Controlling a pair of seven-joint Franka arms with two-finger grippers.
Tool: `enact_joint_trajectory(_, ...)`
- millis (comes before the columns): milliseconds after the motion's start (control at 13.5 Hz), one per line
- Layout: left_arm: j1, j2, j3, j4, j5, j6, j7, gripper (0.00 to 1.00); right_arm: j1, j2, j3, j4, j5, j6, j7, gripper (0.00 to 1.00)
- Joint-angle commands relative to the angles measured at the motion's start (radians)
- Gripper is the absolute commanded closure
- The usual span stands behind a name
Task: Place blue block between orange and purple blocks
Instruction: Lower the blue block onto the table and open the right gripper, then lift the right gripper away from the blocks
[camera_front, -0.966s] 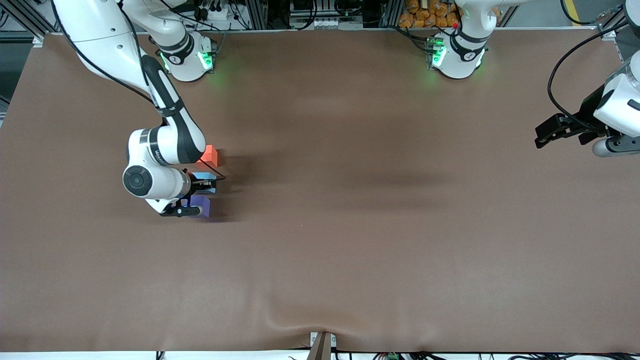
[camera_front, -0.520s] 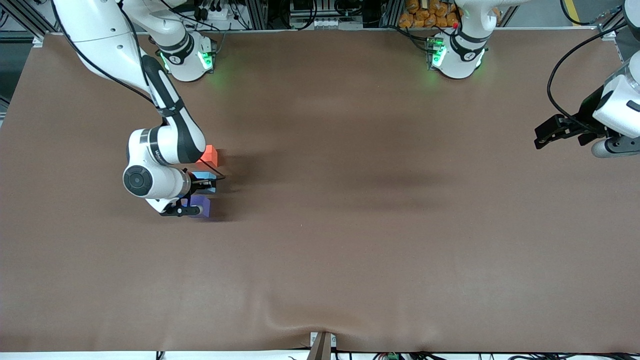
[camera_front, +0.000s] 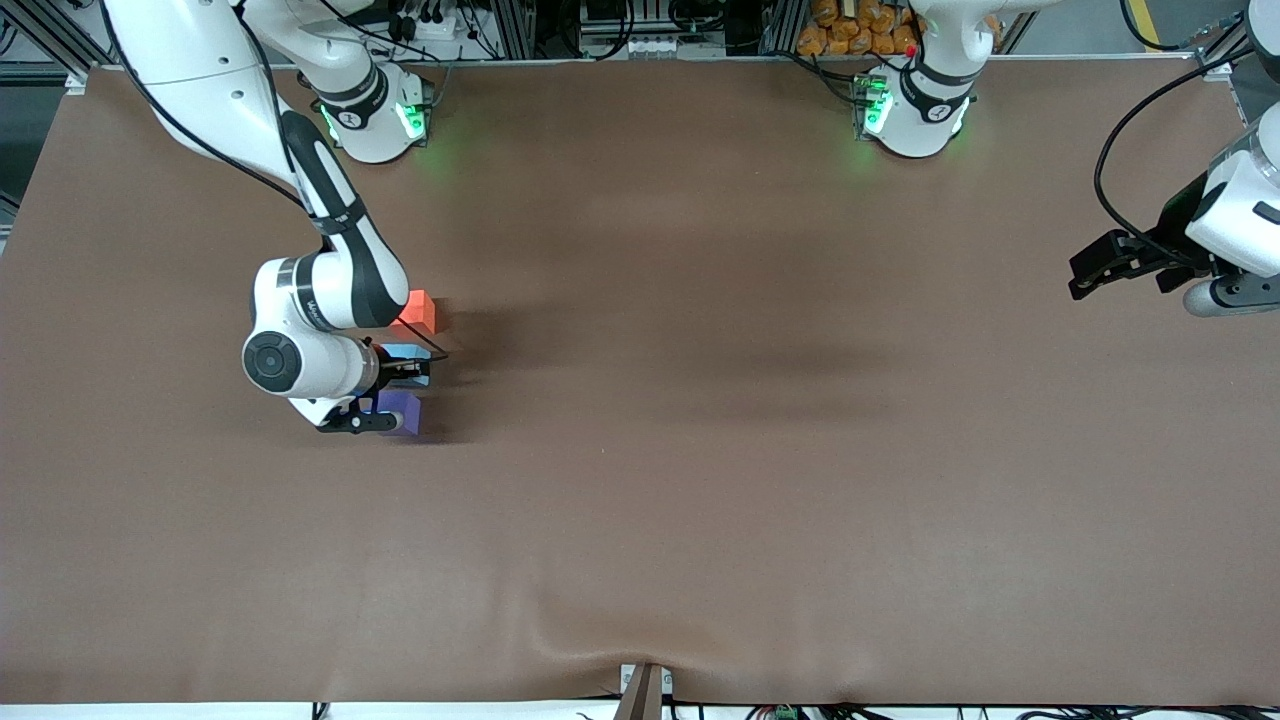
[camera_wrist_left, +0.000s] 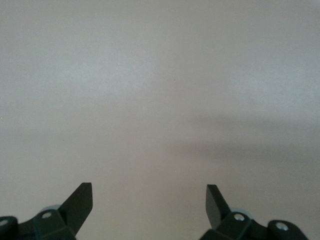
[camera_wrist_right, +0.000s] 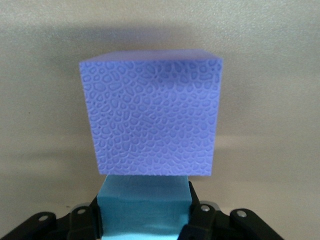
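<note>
My right gripper (camera_front: 412, 368) is shut on the light blue block (camera_front: 405, 351), held low at the table toward the right arm's end. The orange block (camera_front: 420, 310) sits just farther from the front camera than the blue block. The purple block (camera_front: 400, 410) sits just nearer, partly hidden by the wrist. In the right wrist view the blue block (camera_wrist_right: 145, 205) fills the gap between the dark fingers (camera_wrist_right: 200, 217), with the purple block (camera_wrist_right: 152, 117) close against it. My left gripper (camera_front: 1085, 270) is open and empty, waiting over the left arm's end of the table; its wrist view shows bare mat.
The brown mat (camera_front: 700, 450) covers the whole table. The two arm bases (camera_front: 375, 120) stand along the table's edge farthest from the front camera. A crease in the mat (camera_front: 600, 640) runs near the edge closest to the front camera.
My right wrist has shifted very slightly, with the blue block still in the fingers between the orange and purple blocks. The left arm has barely moved.
</note>
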Motion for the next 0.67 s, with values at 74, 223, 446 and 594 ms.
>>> enact_joint_trajectory(74,0.013,-0.001,-0.008,-0.007,-0.017,0.018,0.006,0.0,-0.021,-0.01,0.003,-0.023,-0.004,0.01,0.003,0.2)
enact_joint_trajectory(223,0.012,-0.001,-0.008,-0.007,-0.017,0.018,0.006,0.0,-0.023,-0.023,0.003,-0.02,-0.004,0.003,0.003,0.0)
enact_joint_trajectory(446,0.012,0.001,-0.008,-0.007,-0.017,0.019,0.006,0.0,-0.023,-0.083,0.001,-0.012,-0.004,-0.038,0.009,0.0)
enact_joint_trajectory(594,0.012,0.001,-0.008,-0.007,-0.017,0.019,0.006,0.0,-0.026,-0.14,-0.002,-0.006,-0.007,-0.071,0.011,0.0)
